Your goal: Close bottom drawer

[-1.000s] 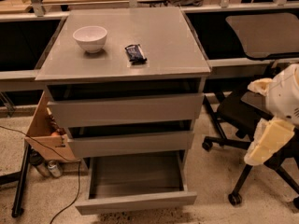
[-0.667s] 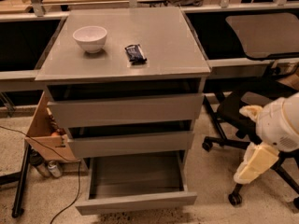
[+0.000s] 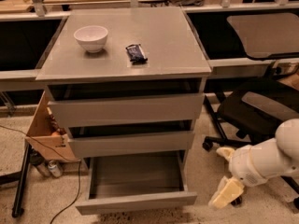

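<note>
The bottom drawer [image 3: 135, 201] of the grey cabinet [image 3: 126, 108] is pulled far out, its grey inside bare. The two taller drawers above it stand slightly ajar. My gripper [image 3: 226, 193] hangs low at the lower right, just right of the open drawer's front corner and apart from it. My white arm [image 3: 271, 160] reaches in from the right edge.
A white bowl [image 3: 91, 38] and a dark snack packet [image 3: 137, 53] lie on the cabinet top. A black office chair [image 3: 254, 108] stands behind my arm at the right. A cardboard box [image 3: 46, 134], cans [image 3: 49, 168] and a cable lie on the floor at the left.
My arm and gripper have moved down and left, closer to the open bottom drawer's right front corner. The drawers have not moved.
</note>
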Robot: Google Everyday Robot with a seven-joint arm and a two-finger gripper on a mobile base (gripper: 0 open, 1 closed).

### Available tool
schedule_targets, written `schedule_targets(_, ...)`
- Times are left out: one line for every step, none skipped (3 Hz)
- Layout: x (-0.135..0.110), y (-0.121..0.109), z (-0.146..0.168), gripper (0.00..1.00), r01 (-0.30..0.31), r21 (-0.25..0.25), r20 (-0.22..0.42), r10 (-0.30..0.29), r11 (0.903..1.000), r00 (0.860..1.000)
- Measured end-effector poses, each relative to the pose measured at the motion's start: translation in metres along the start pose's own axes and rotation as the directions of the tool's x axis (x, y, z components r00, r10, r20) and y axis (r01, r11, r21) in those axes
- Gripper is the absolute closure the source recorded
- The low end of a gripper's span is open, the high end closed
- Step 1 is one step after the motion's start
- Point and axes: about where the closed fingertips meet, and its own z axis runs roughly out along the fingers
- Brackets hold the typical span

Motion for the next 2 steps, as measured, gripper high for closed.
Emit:
schedule_targets(0.035,0.009,0.074,0.00,-0.060,-0.077,0.073,0.065,0.9953,0.995)
schedule_targets(0.068,0.015,0.145,0.00,-0.114,-0.141,0.132,0.133,0.9834,0.982)
